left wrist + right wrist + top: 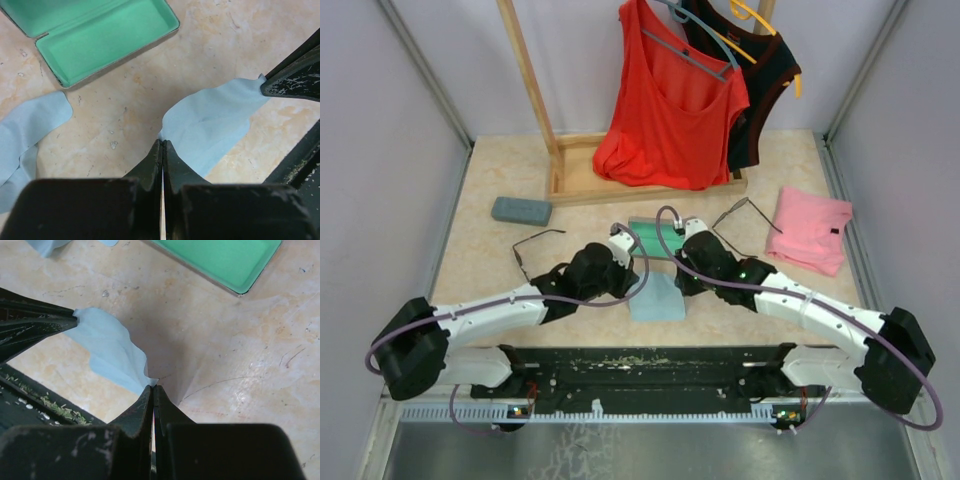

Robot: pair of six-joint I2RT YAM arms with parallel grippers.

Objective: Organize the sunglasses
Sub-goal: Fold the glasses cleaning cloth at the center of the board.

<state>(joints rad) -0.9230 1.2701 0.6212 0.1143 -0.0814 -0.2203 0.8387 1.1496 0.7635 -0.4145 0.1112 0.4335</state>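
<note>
Marble tabletop [500, 270]: left claw [162, 143], right claw [152, 387] pinching blue cloth [210, 125].

Green case [105, 42] partly beyond the top edge

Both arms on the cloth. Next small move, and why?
Probably ease the cloth over to the open green case and lay it in: left gripper and right gripper each pinch an end, and the case lining shows bare.

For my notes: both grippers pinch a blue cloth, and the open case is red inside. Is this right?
The open case is green inside, not red; the left wrist view shows it. The left gripper and right gripper pinch the cloth.
</note>
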